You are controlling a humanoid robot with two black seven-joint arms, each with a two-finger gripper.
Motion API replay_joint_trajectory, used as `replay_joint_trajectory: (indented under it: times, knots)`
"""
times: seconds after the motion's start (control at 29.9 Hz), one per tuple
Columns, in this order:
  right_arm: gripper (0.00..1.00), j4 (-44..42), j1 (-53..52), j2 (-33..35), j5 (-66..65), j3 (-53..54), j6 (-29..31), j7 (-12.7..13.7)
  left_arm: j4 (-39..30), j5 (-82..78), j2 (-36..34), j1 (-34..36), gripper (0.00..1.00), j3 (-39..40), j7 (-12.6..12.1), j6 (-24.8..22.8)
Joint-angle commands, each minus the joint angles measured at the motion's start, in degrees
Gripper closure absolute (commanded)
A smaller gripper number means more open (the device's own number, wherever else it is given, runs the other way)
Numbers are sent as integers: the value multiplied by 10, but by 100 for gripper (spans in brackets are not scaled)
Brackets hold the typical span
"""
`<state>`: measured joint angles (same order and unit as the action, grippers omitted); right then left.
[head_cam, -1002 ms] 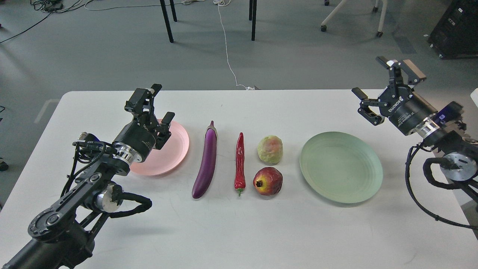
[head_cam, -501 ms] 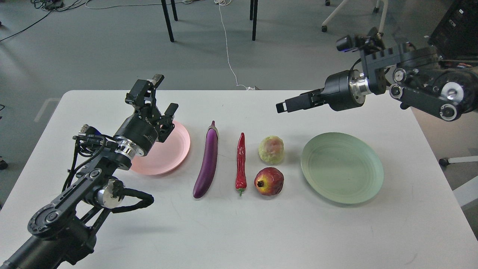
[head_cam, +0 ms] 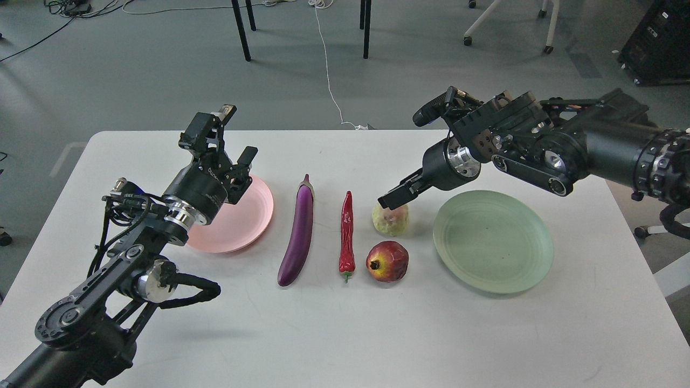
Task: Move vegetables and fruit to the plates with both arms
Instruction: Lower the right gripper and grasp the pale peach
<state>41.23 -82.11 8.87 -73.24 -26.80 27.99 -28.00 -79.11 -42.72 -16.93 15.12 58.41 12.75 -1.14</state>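
Observation:
On the white table lie a purple eggplant (head_cam: 298,233), a red chili pepper (head_cam: 346,231), a yellow-green fruit (head_cam: 392,221) and a pomegranate (head_cam: 387,261) in front of it. A pink plate (head_cam: 245,218) sits at the left and a green plate (head_cam: 493,241) at the right; both are empty. My left gripper (head_cam: 236,137) is open and empty above the pink plate's far left rim. My right gripper (head_cam: 391,198) points down-left, with its tip just over the top of the yellow-green fruit. It is seen side-on, so its fingers cannot be told apart.
The white table (head_cam: 345,334) ends just behind the grippers; grey floor lies beyond it. Black table legs (head_cam: 241,29), a white cable (head_cam: 327,70) and a chair base (head_cam: 506,21) are on the floor. A black cabinet (head_cam: 660,40) stands at the far right.
My right arm has swung in from the table's right side and come down to the yellow-green fruit. My left gripper has risen slightly over the pink plate. The food and plates stay put.

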Motion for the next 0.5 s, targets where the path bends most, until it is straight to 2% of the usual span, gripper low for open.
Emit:
replay_joint_trajectory:
  times: [0.0,0.2,0.47]
  knots:
    - [1,-15,12,-16,0,-2,0,0,-3,0,0,-1,1,1,0,0]
    - [1,-41,20,-33,0,-11,-6,0,-2,0,0,-1,1,1,0,-1]
    - [1,-55,33,-48,0,-33,-53,0,-3,0,0,-2,1,1,0,-1]
